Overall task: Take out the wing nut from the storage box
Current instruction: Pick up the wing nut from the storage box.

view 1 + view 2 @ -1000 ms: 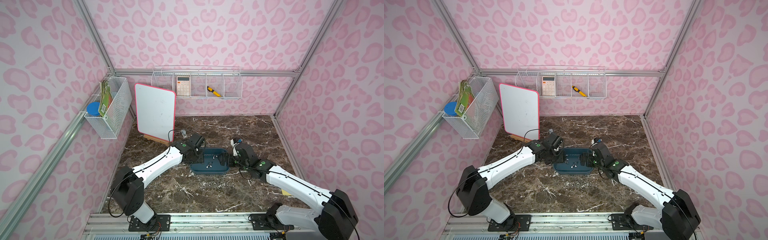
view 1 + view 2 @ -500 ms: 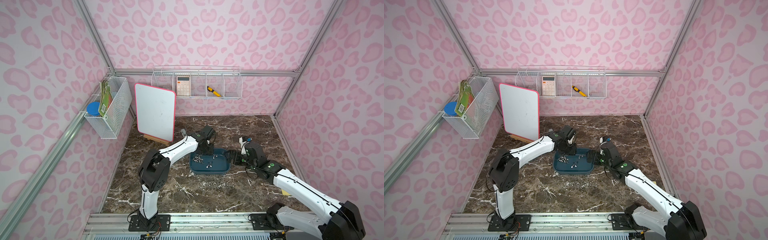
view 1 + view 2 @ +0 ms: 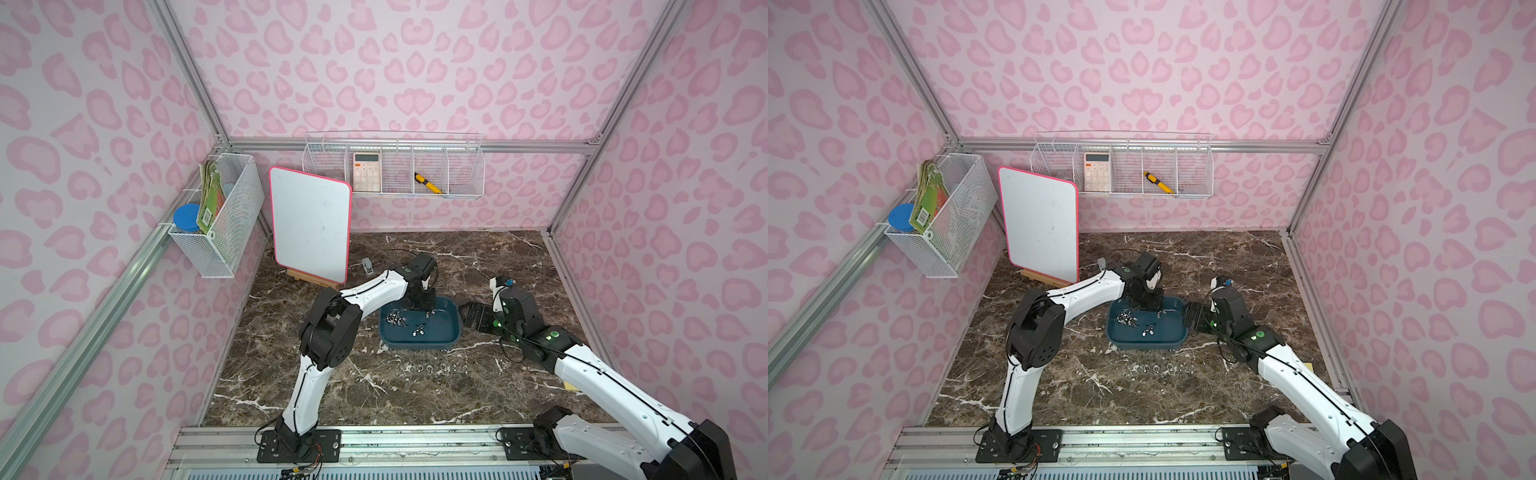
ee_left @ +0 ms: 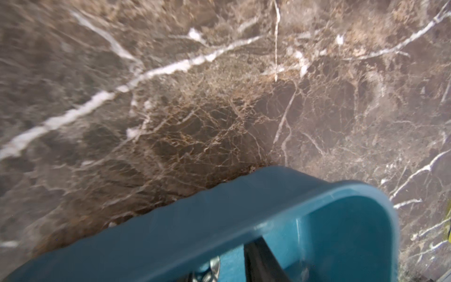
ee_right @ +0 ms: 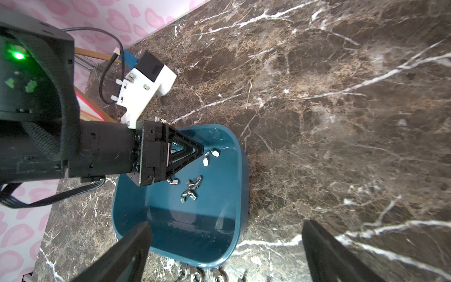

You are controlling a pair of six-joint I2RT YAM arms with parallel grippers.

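Left arm swings round, reaching into the shallow teal-blue plastic storage box from its far side | right gripper backs off beside it, gaping, empty | left gripper narrows over small silver wing nuts inside; hold unclear | pick likely starting

The storage box is dark teal-blue, holding silvery wing nuts. Under it the table is brown marble with white veins; walls around it are pink-spotted.
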